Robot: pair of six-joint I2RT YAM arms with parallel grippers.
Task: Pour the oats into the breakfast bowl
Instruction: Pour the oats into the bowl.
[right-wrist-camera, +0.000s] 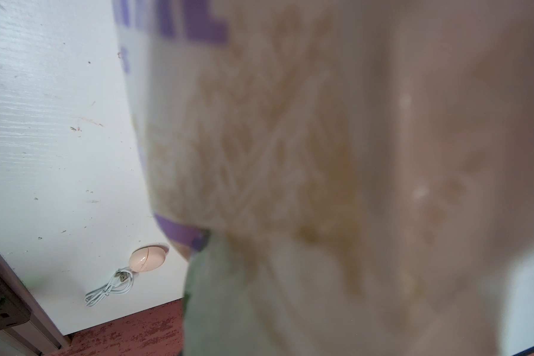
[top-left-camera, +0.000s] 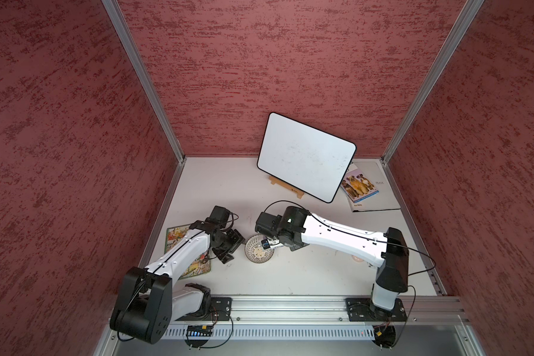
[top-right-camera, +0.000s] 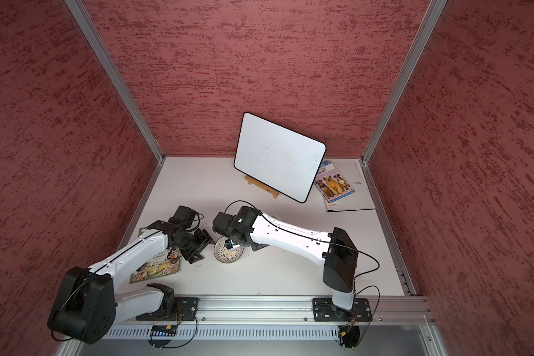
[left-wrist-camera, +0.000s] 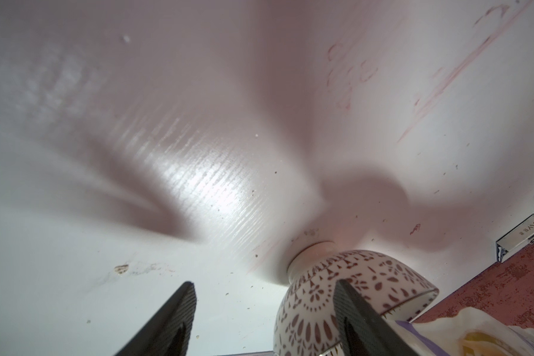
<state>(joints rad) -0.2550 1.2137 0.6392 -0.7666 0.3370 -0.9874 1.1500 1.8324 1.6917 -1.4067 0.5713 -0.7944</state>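
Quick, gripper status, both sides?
Left gripper: open, empty, beside the small white dark-patterned bowl.
Right gripper: shut on the clear plastic oat pouch.

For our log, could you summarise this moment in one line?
right gripper: holds clear oats pouch over white lattice bowl; left gripper: open beside bowl

Lower centre: right end effector (top-left-camera: 271, 242) holds the oats pouch (top-left-camera: 266, 244) over the breakfast bowl (top-left-camera: 250, 245); oats (top-left-camera: 258, 253) lie inside.
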